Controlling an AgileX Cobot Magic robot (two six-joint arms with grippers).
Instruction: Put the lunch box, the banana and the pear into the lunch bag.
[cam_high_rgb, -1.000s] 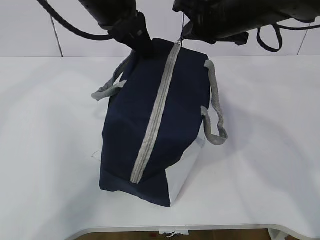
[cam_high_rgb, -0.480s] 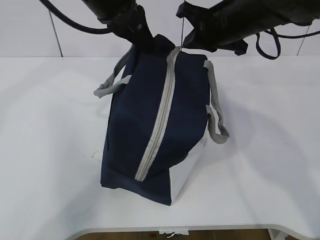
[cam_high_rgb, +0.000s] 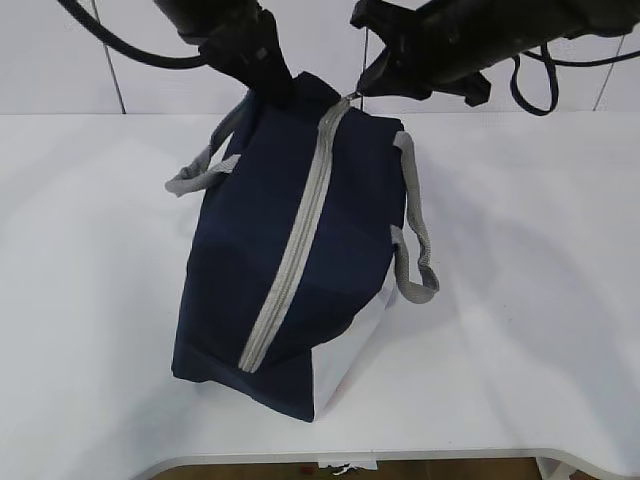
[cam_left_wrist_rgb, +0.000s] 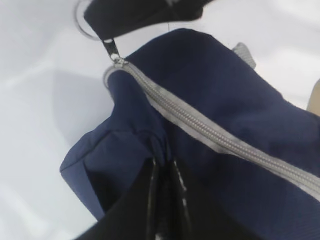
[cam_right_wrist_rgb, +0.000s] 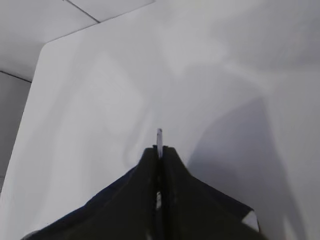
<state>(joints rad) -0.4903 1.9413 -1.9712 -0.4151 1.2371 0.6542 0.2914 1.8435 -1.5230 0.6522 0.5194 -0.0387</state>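
Lunch bag (cam_high_rgb: 300, 240) far end under both end effectors: left (cam_left_wrist_rgb: 162, 165) pinching fabric, right (cam_right_wrist_rgb: 159, 150) pinching ring pull (cam_right_wrist_rgb: 159, 137).

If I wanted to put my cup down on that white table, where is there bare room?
Bare table spreads left of the lunch bag, and likewise right of its grey strap. The front edge strip is narrower. Crowded: the far end, where both end effectors grip the bag.

You had bright, even overhead light; soft shadows lay on the white counter (cam_high_rgb: 520, 300). Both wrist views were soft, nearest parts blurred.
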